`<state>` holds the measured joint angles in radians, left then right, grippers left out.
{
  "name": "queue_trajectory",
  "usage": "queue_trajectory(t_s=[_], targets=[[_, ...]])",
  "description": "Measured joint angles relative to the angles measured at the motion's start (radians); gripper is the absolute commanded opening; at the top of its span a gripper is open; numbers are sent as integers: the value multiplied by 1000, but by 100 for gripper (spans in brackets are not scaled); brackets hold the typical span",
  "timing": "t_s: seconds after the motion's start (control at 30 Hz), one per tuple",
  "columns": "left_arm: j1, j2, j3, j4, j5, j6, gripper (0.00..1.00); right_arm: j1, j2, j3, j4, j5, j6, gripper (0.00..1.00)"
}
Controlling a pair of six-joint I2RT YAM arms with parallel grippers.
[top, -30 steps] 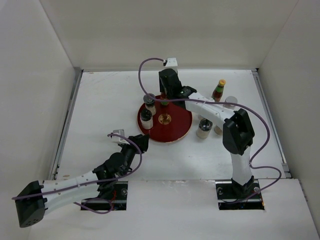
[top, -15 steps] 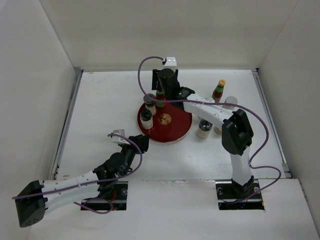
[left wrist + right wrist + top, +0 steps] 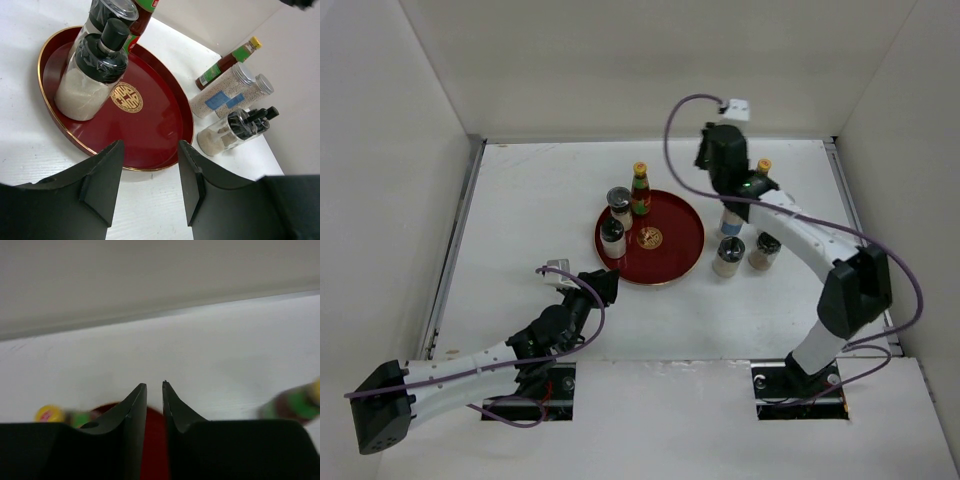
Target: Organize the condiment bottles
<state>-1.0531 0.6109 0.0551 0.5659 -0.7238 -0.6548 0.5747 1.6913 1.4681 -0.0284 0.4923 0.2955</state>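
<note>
From above, the white table [image 3: 520, 200] sits boxed in by plain white walls [image 3: 410, 150] on three sides. A round red tray [image 3: 678, 250] lies near the middle. On its left part stand three of the condiment bottles: a yellow-capped sauce bottle [image 3: 640, 190], a silver-topped jar [image 3: 619, 205] and a dark-lidded jar [image 3: 611, 235]. Just right of the tray stand a cream cylinder [image 3: 727, 257], a blue-labelled cylinder [image 3: 731, 222] and a short spice jar [image 3: 765, 250]. A second yellow-capped bottle [image 3: 761, 168] is half hidden behind the right arm [image 3: 800, 235], which reaches toward the back wall. The left arm [image 3: 470, 360] lies low, its tip close to the tray's near edge.

At the left wrist, the left gripper [image 3: 150, 147] is partly open with nothing between its fingers, the tray's gold rim just beyond them. The dark-lidded jar, filled with pale powder, is nearest, and the others on the tray are crowded behind it.

At the right wrist, the picture is blurred. The right gripper [image 3: 154, 385] has its tips nearly together, a thin slit between them, holding nothing. It hangs above the table, facing the back wall.
</note>
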Motion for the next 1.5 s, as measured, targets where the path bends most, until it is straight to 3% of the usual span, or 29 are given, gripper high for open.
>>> queue_trajectory(t_s=[0.07,0.13,0.2,0.33,1.0,1.23,1.5], targets=[[2,0,0,0,0,0,45,-113,-63,-50,10,19,-4,36],[5,2,-1,3,1,0,46,-231,-101,-87,16,48,-10,59],[7,10,-2,8,1,0,46,-311,-113,-109,13,64,-21,75],[14,34,-2,26,4,0,46,-343,-100,-124,-7,52,-50,82],[39,55,-2,34,26,0,47,-332,10,-157,-25,16,-55,64],[48,46,-3,34,29,0,47,-333,23,-157,-25,16,-54,32],[51,50,-3,35,29,0,47,-328,18,-161,-16,17,-62,28]])
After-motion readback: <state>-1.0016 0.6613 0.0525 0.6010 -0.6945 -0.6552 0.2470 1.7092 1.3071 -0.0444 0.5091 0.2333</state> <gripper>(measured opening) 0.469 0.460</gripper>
